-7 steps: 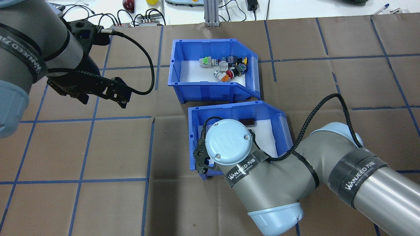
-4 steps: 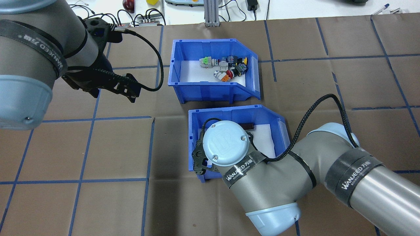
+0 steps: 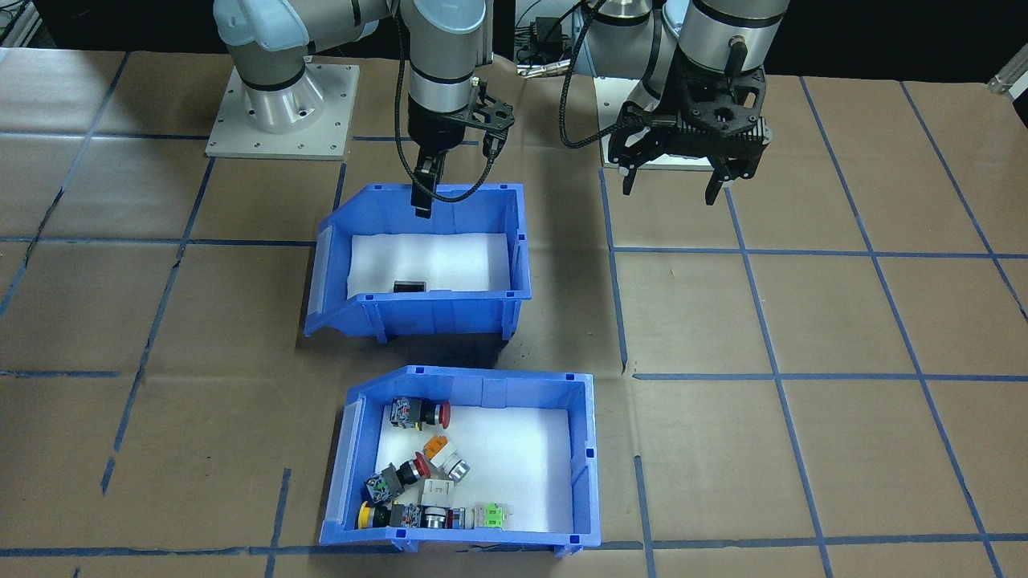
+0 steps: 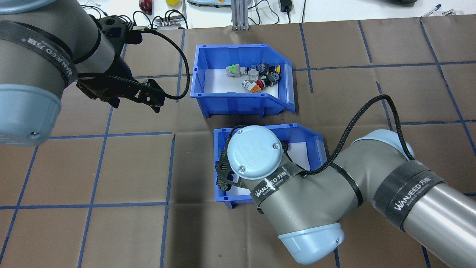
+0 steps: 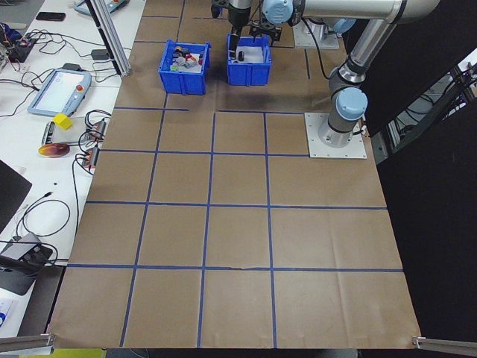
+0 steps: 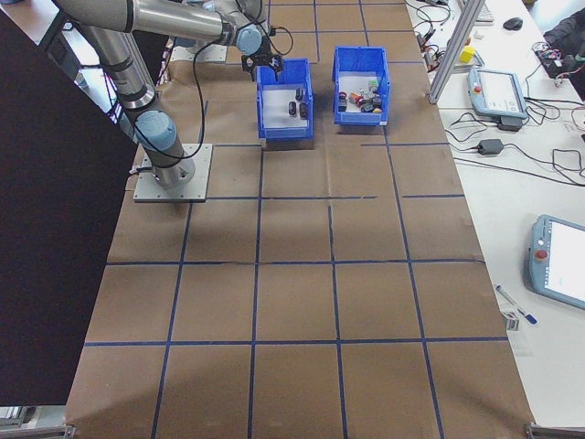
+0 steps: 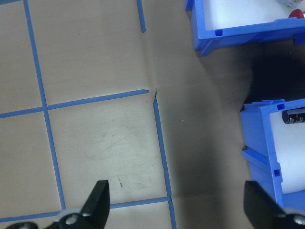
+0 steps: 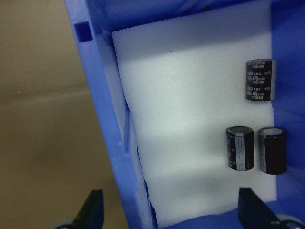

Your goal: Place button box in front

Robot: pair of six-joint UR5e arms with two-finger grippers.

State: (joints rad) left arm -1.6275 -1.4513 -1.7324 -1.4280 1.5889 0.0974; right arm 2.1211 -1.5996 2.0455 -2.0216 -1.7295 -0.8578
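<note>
Right gripper: jaws spread wide astride the near wall of the capacitor bin, holding nothing. Left gripper: jaws wide, empty, above bare surface. Right wrist view shows three black capacitors; front view shows one. Button box sits beyond the capacitor bin, two bins total.
</note>
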